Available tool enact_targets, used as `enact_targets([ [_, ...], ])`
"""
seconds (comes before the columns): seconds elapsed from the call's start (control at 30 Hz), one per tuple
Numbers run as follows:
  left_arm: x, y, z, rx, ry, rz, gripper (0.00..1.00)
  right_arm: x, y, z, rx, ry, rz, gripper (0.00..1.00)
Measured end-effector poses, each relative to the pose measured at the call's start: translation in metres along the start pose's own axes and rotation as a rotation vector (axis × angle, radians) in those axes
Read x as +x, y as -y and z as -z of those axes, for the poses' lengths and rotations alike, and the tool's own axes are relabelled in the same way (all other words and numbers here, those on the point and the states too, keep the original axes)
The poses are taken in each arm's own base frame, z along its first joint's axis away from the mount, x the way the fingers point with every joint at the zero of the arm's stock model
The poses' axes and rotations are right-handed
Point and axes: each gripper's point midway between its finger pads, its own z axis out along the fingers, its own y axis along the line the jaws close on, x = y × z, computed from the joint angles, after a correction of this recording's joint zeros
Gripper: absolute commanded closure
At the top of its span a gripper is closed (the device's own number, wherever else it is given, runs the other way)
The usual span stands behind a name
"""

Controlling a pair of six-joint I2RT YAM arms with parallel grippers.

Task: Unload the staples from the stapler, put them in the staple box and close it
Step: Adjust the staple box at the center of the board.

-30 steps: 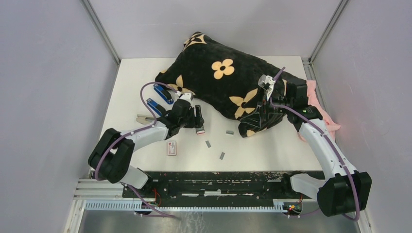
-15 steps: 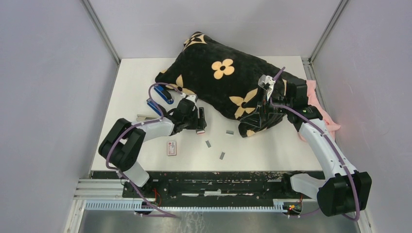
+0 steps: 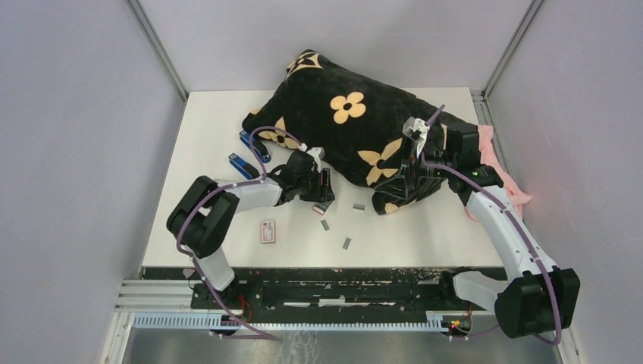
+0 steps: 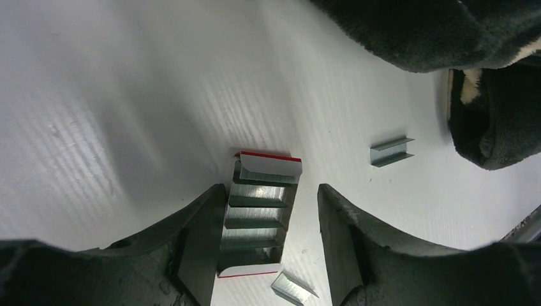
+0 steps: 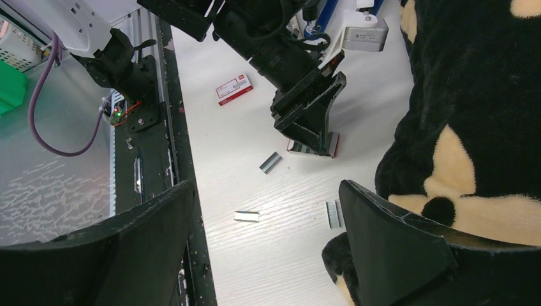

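Observation:
The silver-grey stapler is not visible in any view. Three loose staple strips (image 3: 359, 206), (image 3: 324, 224), (image 3: 346, 243) lie on the white table (image 3: 205, 129). My left gripper (image 3: 324, 196) is open and straddles a small open red-edged white tray of staple blocks (image 4: 258, 213). Its left finger (image 4: 201, 242) touches the tray's side and its right finger (image 4: 348, 236) stands apart. A strip (image 4: 391, 152) lies ahead of it and another (image 4: 290, 290) lies between the fingers. My right gripper (image 5: 265, 191) is open and empty, above the table by the pillow's edge, with strips (image 5: 246, 216), (image 5: 332, 213) below it.
A black pillow with cream flowers (image 3: 356, 121) covers the back middle and right of the table, over a pink cloth (image 3: 506, 178). Two blue staplers (image 3: 255, 145), (image 3: 241, 164) lie at the left. A small red-and-white box (image 3: 268, 231) lies near the front.
My left gripper has moved right toward the loose strips, and the tray of staples has slid along with it. The left arm now covers the spot left of it. The right arm has not moved.

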Motion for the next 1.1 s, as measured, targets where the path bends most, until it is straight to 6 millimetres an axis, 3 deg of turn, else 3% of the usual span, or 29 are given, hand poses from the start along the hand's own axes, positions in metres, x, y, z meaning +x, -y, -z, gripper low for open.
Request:
enact_targets([
  [0.43, 0.003, 0.021, 0.003, 0.056, -0.018, -0.115, 0.38, 0.000, 0.000, 0.000, 0.000, 0.000, -0.001, 0.10],
  [0.57, -0.015, 0.045, 0.032, 0.138, 0.114, -0.155, 0.38, 0.001, -0.001, 0.000, 0.000, -0.002, -0.001, 0.10],
  [0.8, -0.040, 0.079, 0.106, 0.318, 0.415, -0.203, 0.37, 0.000, -0.002, 0.001, 0.000, -0.001, 0.011, 0.10],
  [1.1, 0.005, 0.063, 0.128, 0.376, 0.453, -0.062, 0.37, 0.000, -0.005, 0.003, -0.001, -0.002, 0.018, 0.10],
])
